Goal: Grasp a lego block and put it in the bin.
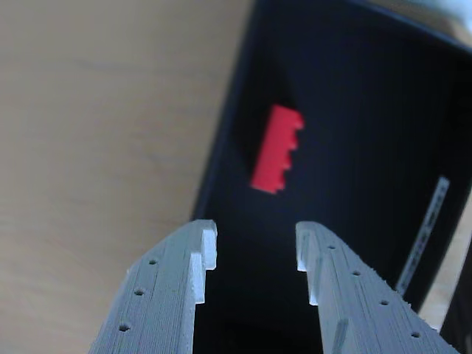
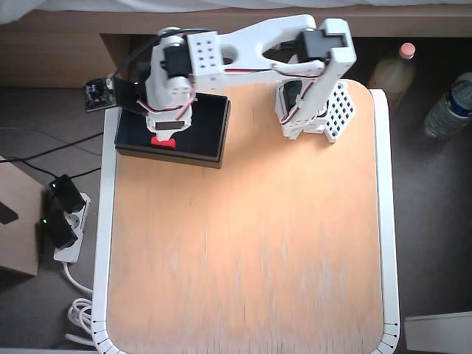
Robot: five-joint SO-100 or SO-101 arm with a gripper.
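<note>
One block (image 1: 277,150) lies inside the bin (image 1: 369,133), clear of our gripper (image 1: 257,251), whose fingers (image 1: 200,254) stand apart, holding nothing. We judge the drop done; next we lift away from the surface (image 2: 243,251).

White arm (image 2: 273,44), black servos, perforated base; grey layered end effector (image 1: 257,247).

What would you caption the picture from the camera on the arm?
Open gripper above the black bin, with the red lego block seen inside it.
</note>
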